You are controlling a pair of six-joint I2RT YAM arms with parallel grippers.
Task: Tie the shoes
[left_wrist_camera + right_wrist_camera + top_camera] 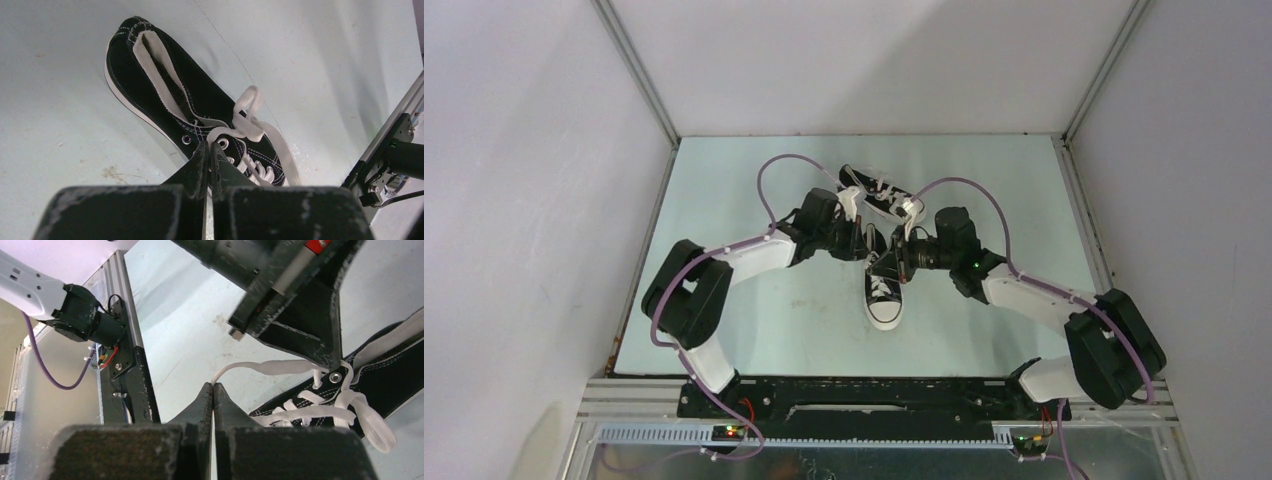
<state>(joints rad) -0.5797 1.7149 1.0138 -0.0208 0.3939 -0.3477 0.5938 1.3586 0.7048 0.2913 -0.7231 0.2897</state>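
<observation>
Pinching one white lace (pixel 270 367) strand, the right gripper (pixel 213 386) is fully closed. The left gripper (pixel 208 146) is also closed, tips at the near shoe (pixel 885 298) top eyelet; any hold on the lace is unclear. The second shoe (pixel 879 192) lies behind on the table (pixel 774 320).

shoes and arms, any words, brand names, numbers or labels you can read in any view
No readable text in any view.
On the near shoe: no brand or label shows.
On the far shoe: none seen; too small to be sure.
On the red patch at the top of the right wrist view: no letters legible.
</observation>
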